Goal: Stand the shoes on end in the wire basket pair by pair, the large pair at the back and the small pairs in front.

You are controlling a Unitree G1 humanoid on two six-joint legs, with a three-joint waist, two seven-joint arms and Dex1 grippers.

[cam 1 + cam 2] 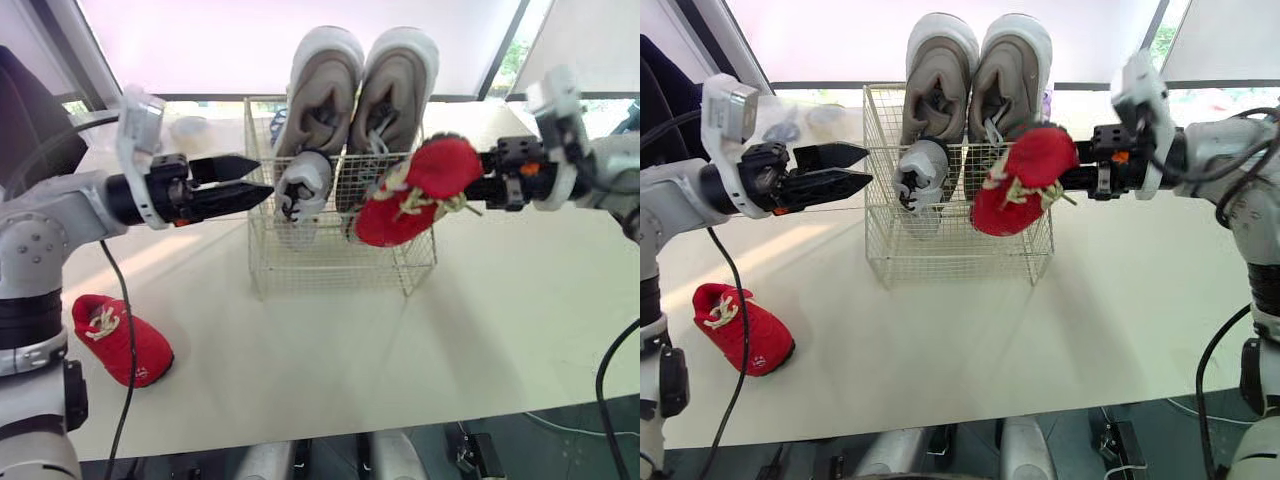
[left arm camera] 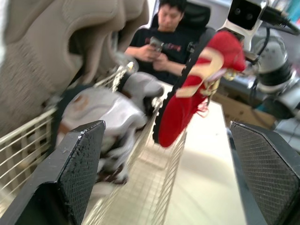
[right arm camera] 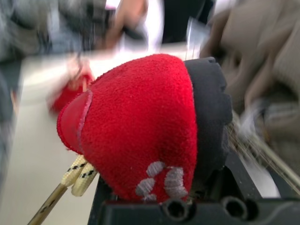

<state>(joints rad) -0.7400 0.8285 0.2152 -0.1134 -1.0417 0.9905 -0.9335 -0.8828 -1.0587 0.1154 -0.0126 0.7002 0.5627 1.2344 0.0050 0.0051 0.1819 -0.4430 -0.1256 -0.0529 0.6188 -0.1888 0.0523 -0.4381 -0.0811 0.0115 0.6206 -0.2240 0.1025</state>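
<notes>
The pale table fills the lower frame. At upper centre the wire basket stands on it. The large pair, beige, stands on end at its back, heels up and rising well above the rim. In front of them, in the basket's left half, a small white shoe also stands on end.

From the right edge the right fingers grip a red shoe by its heel end. It hangs at centre right over the basket's front right corner, toe pointing down-left; whether it touches the wire I cannot tell.

From the left the left fingers point at the basket's left side, spread wide and holding nothing.

A second red shoe lies on the table at lower left.
</notes>
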